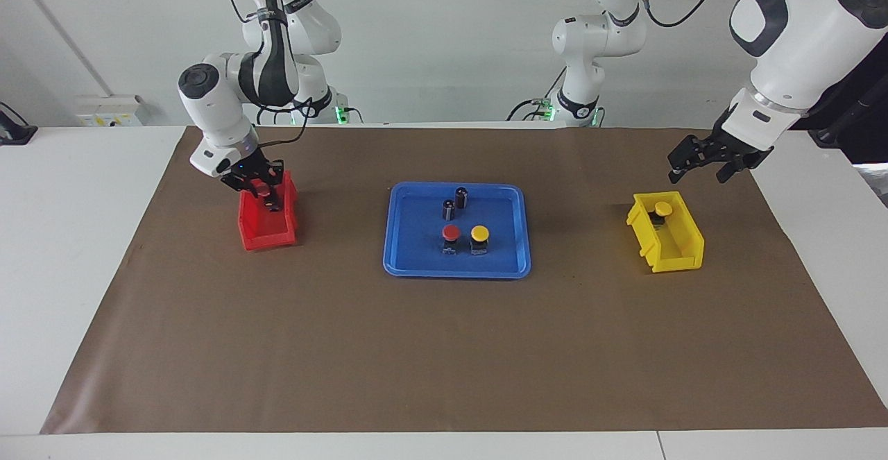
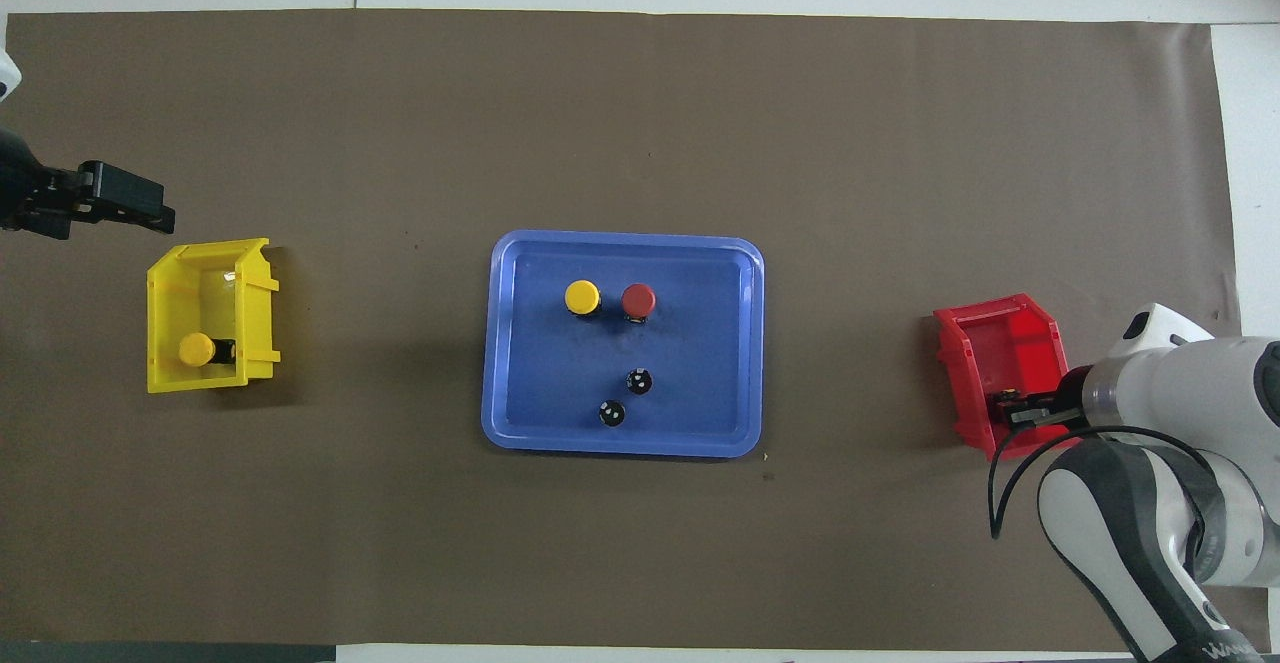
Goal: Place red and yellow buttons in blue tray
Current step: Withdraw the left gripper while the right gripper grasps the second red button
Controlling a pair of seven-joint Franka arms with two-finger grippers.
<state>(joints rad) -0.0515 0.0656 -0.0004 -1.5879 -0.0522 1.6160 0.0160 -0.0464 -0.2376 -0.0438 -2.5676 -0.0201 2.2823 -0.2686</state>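
The blue tray (image 1: pixel 416 266) (image 2: pixel 700 343) lies mid-table. In it stand one red button (image 1: pixel 451 232) (image 2: pixel 638 299) and one yellow button (image 1: pixel 479 234) (image 2: pixel 582 297), side by side. A second yellow button (image 1: pixel 663 208) (image 2: pixel 196 349) lies in the yellow bin (image 1: pixel 676 248) (image 2: pixel 215 268). My right gripper (image 1: pixel 267 196) (image 2: pixel 1015 413) is down inside the red bin (image 1: pixel 267 234) (image 2: pixel 1000 343), at its end nearer the robots. The second red button is hidden. My left gripper (image 1: pixel 701 165) (image 2: pixel 125 198) is open and empty, raised over the mat beside the yellow bin.
Two dark capless cylinders (image 1: pixel 449 209) (image 2: pixel 625 396) stand in the tray, nearer the robots than the buttons. A brown mat (image 1: pixel 444 349) covers the table. The red bin is toward the right arm's end, the yellow bin toward the left arm's end.
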